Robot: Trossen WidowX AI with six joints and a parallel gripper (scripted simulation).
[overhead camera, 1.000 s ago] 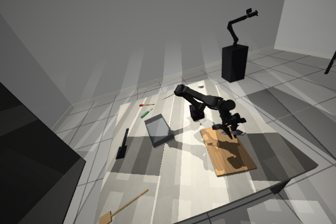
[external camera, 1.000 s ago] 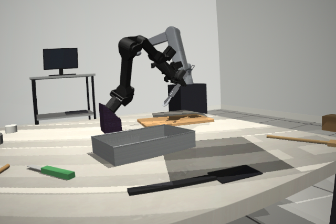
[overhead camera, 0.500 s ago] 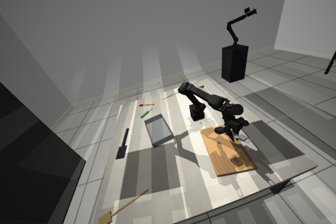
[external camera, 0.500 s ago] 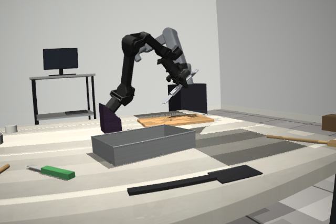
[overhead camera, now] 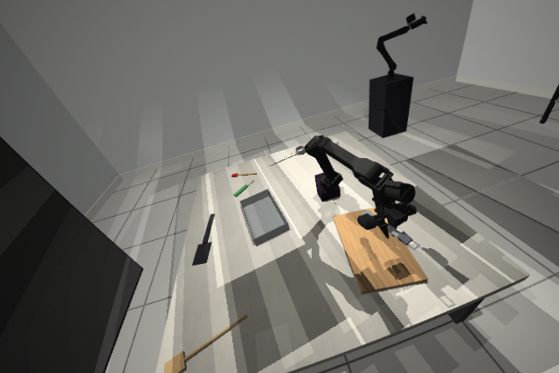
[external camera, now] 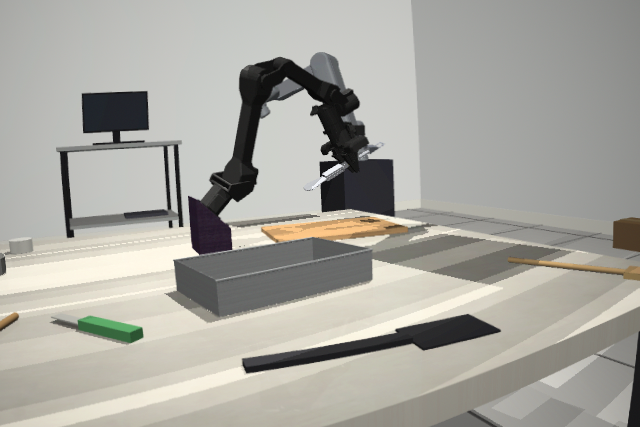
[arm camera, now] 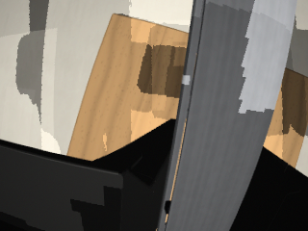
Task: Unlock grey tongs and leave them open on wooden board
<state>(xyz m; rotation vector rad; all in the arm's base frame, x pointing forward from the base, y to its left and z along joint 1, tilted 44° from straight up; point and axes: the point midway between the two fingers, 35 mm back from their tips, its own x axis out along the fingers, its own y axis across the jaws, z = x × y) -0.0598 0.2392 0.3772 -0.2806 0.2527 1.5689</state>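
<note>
You've got nothing to read here: no text, label, brand, number or sign shows on anything in the top, exterior or wrist views.

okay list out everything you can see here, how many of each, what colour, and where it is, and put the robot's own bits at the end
Tongs: one, grey, held in the air above the board, tilted.
Wooden board: one, tan, on the table beyond the tin.
Roasting tin: one, grey, mid-table, nothing across it.
Spatula: one, black, flat on the table near its front edge.
Green-handled tool: one, beside the tin.
Red-tipped tool: one, next to the green one.
Wooden paddle: one, tan, at the table's right side in the exterior view.
Small grey cylinder: one, near the table's edge.
Monitor: one, black, on a side stand.
Second arm: one, on a black pedestal, on the floor.
Arm: one, black, purple base.
Pincer: one, black, shut on the tongs.
</note>
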